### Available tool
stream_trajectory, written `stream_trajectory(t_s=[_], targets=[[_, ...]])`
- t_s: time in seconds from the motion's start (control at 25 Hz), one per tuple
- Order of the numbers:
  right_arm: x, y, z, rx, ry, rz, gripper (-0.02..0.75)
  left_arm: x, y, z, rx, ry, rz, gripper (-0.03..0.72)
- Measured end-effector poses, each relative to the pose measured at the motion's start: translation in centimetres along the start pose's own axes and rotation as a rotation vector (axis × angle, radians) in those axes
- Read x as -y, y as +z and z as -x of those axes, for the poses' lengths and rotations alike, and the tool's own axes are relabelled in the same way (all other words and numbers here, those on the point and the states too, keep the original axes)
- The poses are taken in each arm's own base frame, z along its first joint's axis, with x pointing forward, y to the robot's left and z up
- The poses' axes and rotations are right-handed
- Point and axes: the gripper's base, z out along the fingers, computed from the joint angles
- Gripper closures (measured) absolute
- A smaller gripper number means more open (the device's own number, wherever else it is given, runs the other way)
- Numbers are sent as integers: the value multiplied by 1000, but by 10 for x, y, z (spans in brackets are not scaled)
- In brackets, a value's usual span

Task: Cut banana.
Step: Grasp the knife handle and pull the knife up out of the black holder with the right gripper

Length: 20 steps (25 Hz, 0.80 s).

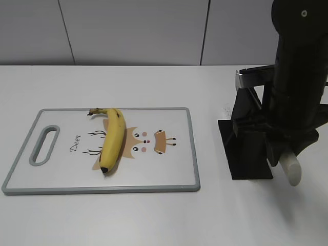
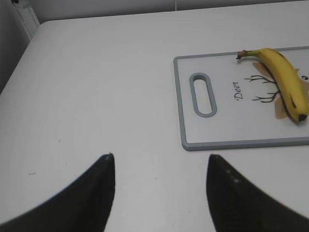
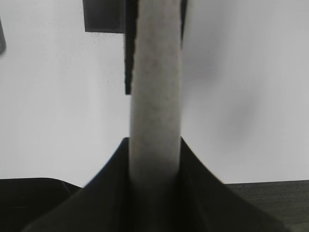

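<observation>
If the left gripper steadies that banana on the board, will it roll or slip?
The banana lies on its curved side on the cutting board, so it would more likely pivot than roll. Its peel looks smooth, so the board's flat surface may let it slide. It probably bruises under a hard squeeze.

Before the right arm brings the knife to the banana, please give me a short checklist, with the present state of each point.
1. Banana lies whole on the cutting board: ok.
2. Right gripper is shut on the knife handle: ok.
3. Knife is fully out of the black knife stand: cannot tell, the arm hides the blade.
4. Left gripper is open and off the board: ok.
5. Left gripper steadies the banana: not ok, it holds nothing.
</observation>
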Motion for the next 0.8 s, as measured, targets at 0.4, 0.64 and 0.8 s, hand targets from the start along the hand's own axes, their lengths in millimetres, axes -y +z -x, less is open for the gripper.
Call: stream_trajectory(t_s=[0.4,0.64,0.8], targets=[[0,0,0,-1,3,1,563,0,0,0,0,0,0,125],[2,-10,-3,34,9,11,563,0,0,0,0,0,0,128],[7,-25,-10,84,10,28,563,0,0,0,0,0,0,130]])
